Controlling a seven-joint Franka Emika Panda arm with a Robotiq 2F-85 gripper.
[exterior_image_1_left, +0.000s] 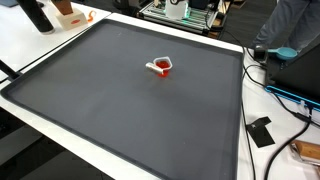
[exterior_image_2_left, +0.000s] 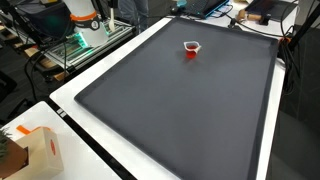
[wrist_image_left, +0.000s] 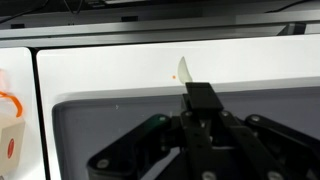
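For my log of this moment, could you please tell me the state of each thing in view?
pincer: nearly shut, a small white item held in it
red and white cup: seems upright on the mat, untouched
grey mat: lying flat
white box: upright, off the mat

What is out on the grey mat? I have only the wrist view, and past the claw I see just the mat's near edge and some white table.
Observer: A small red and white container stands alone on the mat, well in from every edge in both exterior views.
Operator: Anything off the mat that I should note?
Observer: In an exterior view, a flat black object lies on the white table just beside the mat's edge.
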